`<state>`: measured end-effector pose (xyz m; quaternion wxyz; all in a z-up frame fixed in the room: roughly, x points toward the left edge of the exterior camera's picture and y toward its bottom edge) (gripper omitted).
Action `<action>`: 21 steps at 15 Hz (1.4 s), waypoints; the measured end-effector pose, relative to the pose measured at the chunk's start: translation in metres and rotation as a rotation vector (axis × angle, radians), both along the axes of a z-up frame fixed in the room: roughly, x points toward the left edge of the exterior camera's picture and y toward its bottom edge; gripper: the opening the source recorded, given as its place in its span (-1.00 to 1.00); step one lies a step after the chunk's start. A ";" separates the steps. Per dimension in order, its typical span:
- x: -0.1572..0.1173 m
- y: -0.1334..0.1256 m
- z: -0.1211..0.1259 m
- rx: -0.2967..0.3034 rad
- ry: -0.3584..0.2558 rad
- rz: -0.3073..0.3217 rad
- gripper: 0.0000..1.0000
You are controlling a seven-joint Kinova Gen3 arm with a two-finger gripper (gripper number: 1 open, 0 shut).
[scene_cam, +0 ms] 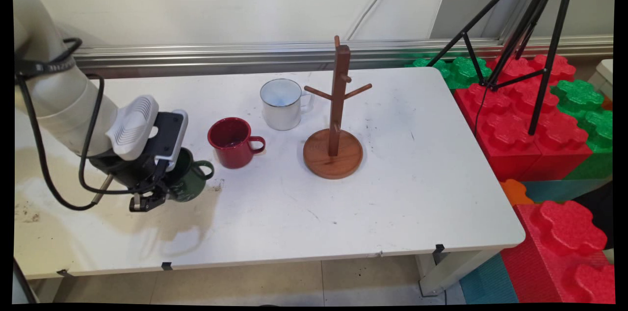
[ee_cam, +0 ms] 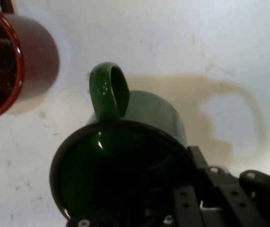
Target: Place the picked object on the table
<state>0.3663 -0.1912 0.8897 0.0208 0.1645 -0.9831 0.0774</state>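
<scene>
Black end effector (scene_cam: 147, 198) grips green mug's (ee_cam: 149, 113) rim above table (scene_cam: 392, 193), red mug (scene_cam: 230, 142) nearby.

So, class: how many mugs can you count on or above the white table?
3. A green mug hangs at the left under the gripper, a red mug stands just right of it, and a white mug stands further back beside the wooden mug tree. None seems hidden.

A white table (scene_cam: 417, 188), scuffed and stained toward its left end, had four things on or above it. A green mug (scene_cam: 192, 181) was held up near the left, a red mug (scene_cam: 233, 143) stood just beside it, a white mug (scene_cam: 282, 104) farther back, and a wooden mug tree (scene_cam: 334, 146) stood mid-table.
</scene>
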 end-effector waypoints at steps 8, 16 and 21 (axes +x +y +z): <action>0.001 -0.003 -0.021 0.018 -0.064 -0.028 -1.00; 0.001 -0.011 -0.045 0.034 -0.117 -0.042 -1.00; 0.002 -0.017 -0.058 0.045 -0.133 -0.039 -1.00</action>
